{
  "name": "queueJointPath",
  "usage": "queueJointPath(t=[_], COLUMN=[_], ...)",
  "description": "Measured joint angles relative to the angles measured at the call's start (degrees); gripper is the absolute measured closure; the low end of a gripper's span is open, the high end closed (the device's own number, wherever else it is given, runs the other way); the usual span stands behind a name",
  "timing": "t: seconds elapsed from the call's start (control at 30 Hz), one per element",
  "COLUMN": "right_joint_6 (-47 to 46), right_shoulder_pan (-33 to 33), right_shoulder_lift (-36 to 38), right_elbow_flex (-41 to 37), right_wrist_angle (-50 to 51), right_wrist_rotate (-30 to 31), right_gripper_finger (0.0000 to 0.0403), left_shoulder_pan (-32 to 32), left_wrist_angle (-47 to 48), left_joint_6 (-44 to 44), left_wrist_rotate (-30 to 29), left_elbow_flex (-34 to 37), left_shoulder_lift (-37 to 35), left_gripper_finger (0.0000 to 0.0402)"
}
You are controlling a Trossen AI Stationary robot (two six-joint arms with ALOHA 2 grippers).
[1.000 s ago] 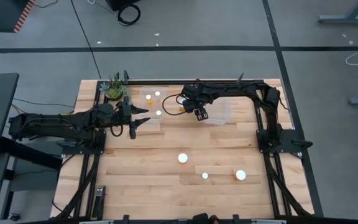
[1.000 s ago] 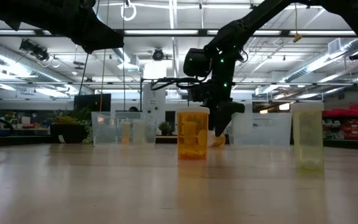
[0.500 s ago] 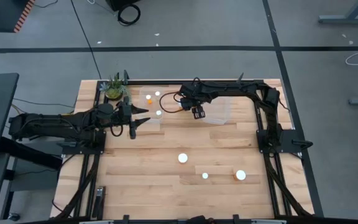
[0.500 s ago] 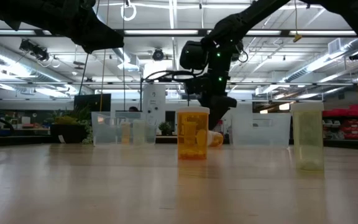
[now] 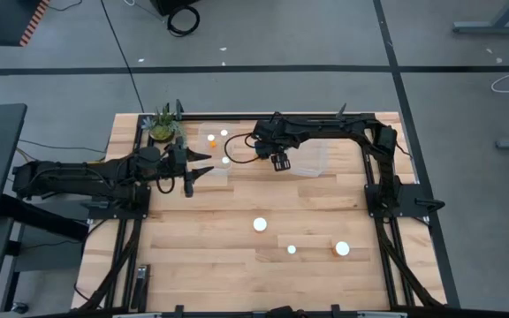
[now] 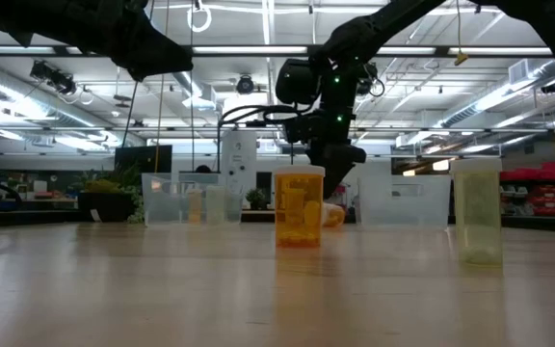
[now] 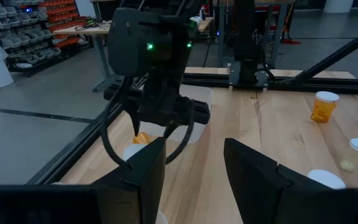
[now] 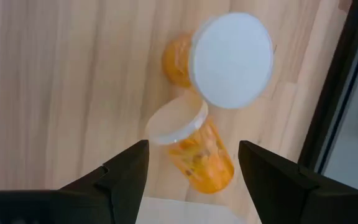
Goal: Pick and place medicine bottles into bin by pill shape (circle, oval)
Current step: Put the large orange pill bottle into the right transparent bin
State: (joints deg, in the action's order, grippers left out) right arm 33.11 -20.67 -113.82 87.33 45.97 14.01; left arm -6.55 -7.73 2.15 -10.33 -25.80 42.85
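**Right claw above two bottles at the far side of the desk**

Right claw (image 5: 280,162): fingers spread apart, holding nothing. It hangs over the far middle of the desk (image 5: 237,265), between the two clear bins. In the low view this claw (image 6: 338,189) sits behind the foreground bottle, lifted off the wood.

Directly under it, per the right wrist view: a tipped bottle (image 8: 194,148), amber, lying on its side with pills visible inside, white cap toward the camera; and a standing bottle (image 8: 229,59) touching or just beside it, seen cap-on from above. Both lie in the gap between the right claw's fingers (image 8: 126,171), with neither gripped.

Right-hand bin (image 5: 315,159): clear plastic, just beside the right claw, partly under the right arm.

Left-hand bin (image 5: 208,168): clear plastic, at the far left of the desk. Three white-capped bottles show at or near it, one being the bottle by its far edge (image 5: 211,140); whether each is inside cannot be told.

Left claw (image 5: 194,165): fingers apart, empty, hovering at the left bin's near-left edge. Arm waiting.

Near half of the desk, well apart from both claws: a middle bottle (image 5: 260,224), a small bottle (image 5: 292,250) and a wider bottle (image 5: 342,249), all upright. In the low view the amber bottle (image 6: 299,206) stands foremost, a pale bottle (image 6: 477,212) to its right.

Potted plant (image 5: 163,124): green, at the far left corner of the desk.
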Motion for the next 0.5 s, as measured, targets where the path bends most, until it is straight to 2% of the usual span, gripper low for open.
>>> queueJointPath(t=[0.13, 0.27, 0.5], right_joint_6=[-3.11, -8.29, -14.29], right_shoulder_pan=[-0.42, -0.28, -0.86], right_shoulder_lift=[-0.09, -0.07, -0.07], right_elbow_flex=[2.03, 5.23, 5.24], right_wrist_angle=[0.20, -0.66, -10.37], right_wrist_rotate=[0.20, -4.22, -8.76], right_gripper_finger=[0.0147, 0.0155, 0.0151], left_shoulder_pan=[0.00, 0.01, 0.00], left_wrist_angle=[0.00, 0.66, 1.48], left_joint_6=[-0.02, -0.02, -0.04], left_wrist_rotate=[0.00, 0.00, 0.00], left_elbow_flex=[0.00, 0.00, 0.00], left_shoulder_lift=[0.00, 0.00, 0.00], left_gripper_finger=[0.0230, 0.0230, 0.0230])
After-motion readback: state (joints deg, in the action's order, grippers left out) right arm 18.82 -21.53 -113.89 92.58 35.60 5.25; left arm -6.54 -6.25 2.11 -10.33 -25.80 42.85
